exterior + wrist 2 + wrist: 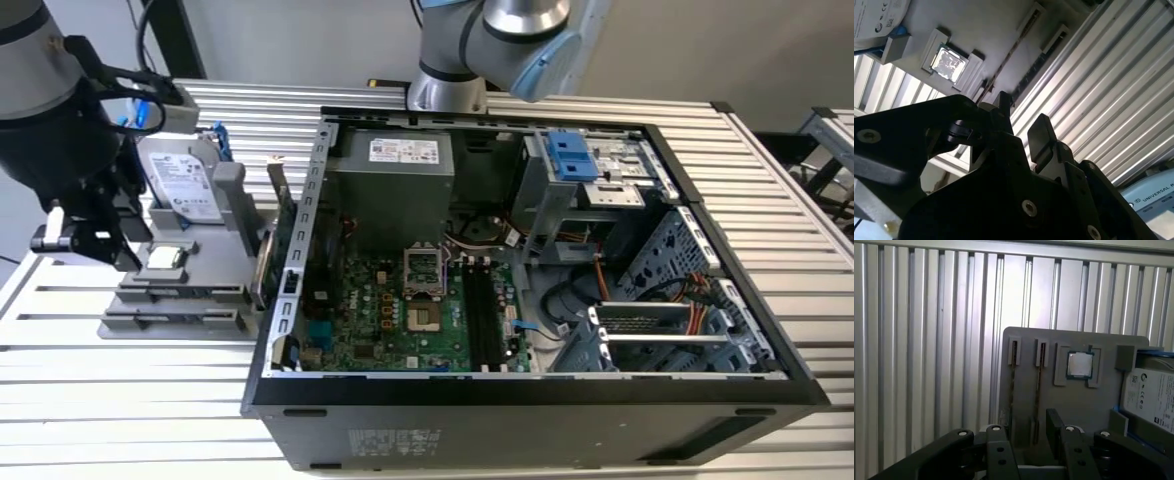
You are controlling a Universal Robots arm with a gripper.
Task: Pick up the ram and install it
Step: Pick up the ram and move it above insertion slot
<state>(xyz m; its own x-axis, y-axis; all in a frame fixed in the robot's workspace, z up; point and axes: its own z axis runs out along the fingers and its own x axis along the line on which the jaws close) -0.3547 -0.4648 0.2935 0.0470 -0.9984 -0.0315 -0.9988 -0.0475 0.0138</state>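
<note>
place: was a robotics lab
evidence: ribbed aluminium tabletop (120, 400), opened computer case (534, 425), grey parts fixture (174, 300), robot arm (447, 85) were there

Black tool (1026, 429), grey tray (1074, 405), silver ribbed table (929, 340), green motherboard (387, 325), blue bracket (571, 155)

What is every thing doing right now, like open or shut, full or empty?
pincer, open, holding nothing
ram, on edge in a slot of the grey holder, not gripped
CPU chip, flat in its holder recess
hard drive, sitting in the holder
computer case, open
ram slots, empty
</note>
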